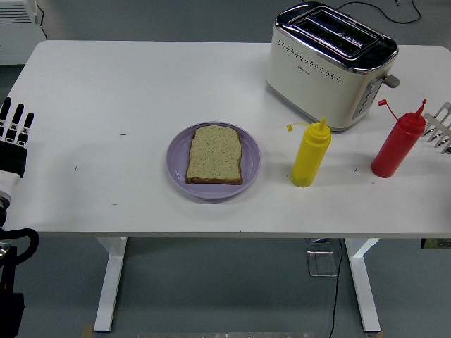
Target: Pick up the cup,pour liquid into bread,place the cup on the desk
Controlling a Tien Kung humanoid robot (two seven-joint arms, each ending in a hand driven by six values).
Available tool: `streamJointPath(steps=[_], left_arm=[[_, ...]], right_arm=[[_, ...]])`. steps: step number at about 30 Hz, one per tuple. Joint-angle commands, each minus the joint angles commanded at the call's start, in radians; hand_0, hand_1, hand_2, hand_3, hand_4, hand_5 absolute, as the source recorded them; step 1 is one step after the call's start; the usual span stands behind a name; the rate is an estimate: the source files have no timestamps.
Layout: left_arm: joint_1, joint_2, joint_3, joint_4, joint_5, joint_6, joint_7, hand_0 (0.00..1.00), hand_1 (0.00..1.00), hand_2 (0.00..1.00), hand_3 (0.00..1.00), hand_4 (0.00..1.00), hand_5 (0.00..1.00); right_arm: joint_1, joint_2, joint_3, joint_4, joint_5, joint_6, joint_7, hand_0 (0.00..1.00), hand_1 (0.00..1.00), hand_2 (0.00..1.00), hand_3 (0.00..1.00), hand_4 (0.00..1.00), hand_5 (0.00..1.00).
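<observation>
Bread lies on the purple plate mid-table; I see no cup, only the yellow bottle and red bottle to its right. My left hand hovers at the left edge of my view, fingers straight, empty. My right hand is out of view; I can't tell its state. I judge pickup not begun; next I'd reach for a bottle. The toaster badge is unreadable.

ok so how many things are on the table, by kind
squeeze bottles: 2, a yellow bottle and a red bottle
toasters: 1, the toaster
plates: 1, the purple plate
bread slices: 1, the bread on that plate
slotted objects: 1, the pale one at the right edge
total: 6
</observation>
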Motion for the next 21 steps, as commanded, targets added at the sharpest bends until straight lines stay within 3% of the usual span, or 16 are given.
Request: streamJointPath(steps=[21], left_arm=[[-0.005, 0.0, -0.004, 0.0, -0.003, 0.001, 0.0, 0.788, 0.736, 0.734, 0.693, 0.545, 0.998]], right_arm=[[0.008, 0.005, 0.0, -0.016, -0.017, -0.002, -0.017, 0.822, 0.778, 0.822, 0.846, 0.735, 0.495]])
